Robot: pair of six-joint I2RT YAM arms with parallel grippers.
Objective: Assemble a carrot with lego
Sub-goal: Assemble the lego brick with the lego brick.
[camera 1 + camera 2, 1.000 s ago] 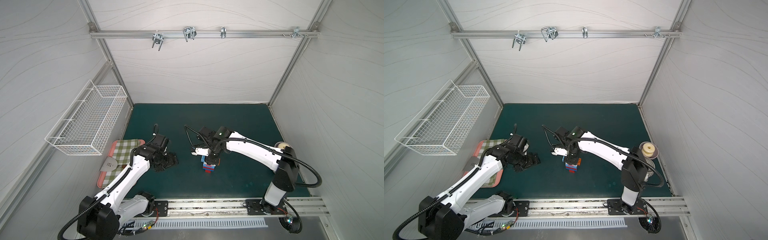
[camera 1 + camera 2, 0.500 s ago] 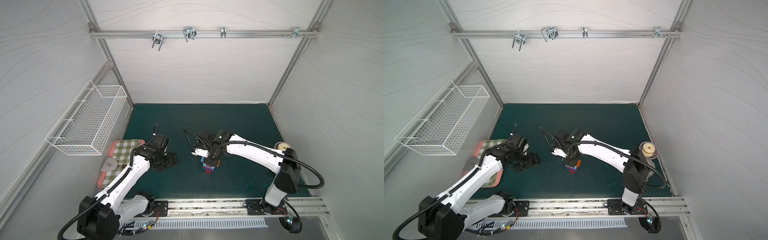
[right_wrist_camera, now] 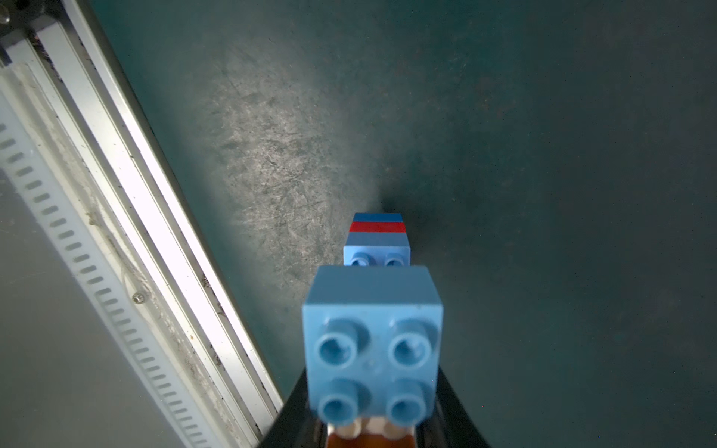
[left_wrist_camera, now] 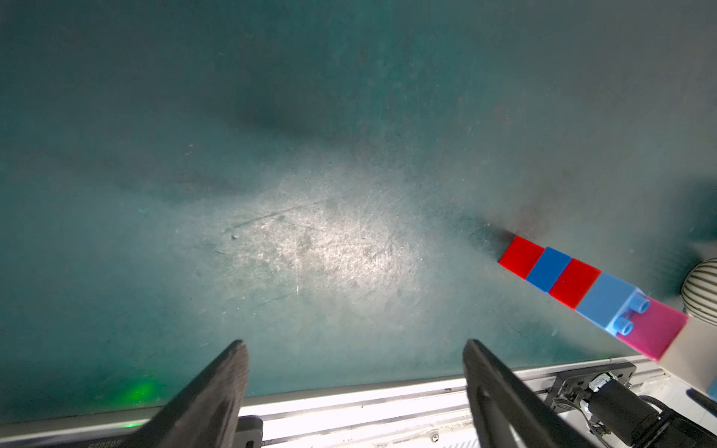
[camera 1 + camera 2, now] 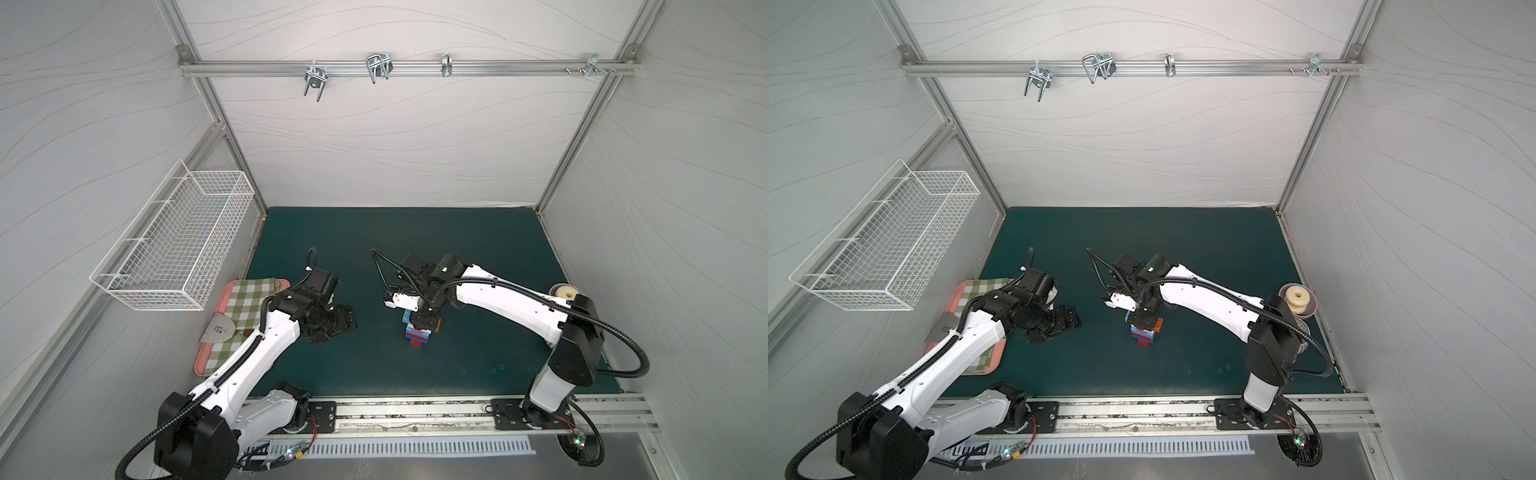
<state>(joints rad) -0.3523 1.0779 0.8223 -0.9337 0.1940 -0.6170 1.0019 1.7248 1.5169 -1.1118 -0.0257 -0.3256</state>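
"Light-blue, that big blur in front of your right wrist camera?"

"That is the light-blue brick. My right gripper is clenched on its sides, at the top of the carrot. The brick is out of focus this close and hides my fingertips. I cannot tell whether it is pressed fully home."

"Where does the carrot stand?"

"Upright on the green mat, near the centre and low in both top views. From above, my own gripper covers its upper layers. Only blue and red bands near the foot show, with a bit of orange beside my fingers."

"Can you see the rest anywhere?"

"My left wrist camera catches it side-on: red at the mat, blue, red, light blue with two studs, pink, then white, cut off by the frame's edge."

"And your left gripper?"

"Released, jaws wide, only bare scuffed mat between the fingers. It hangs over the mat left of centre in the top views, well apart from the carrot. Seen from above, its black tips are hard to make out."
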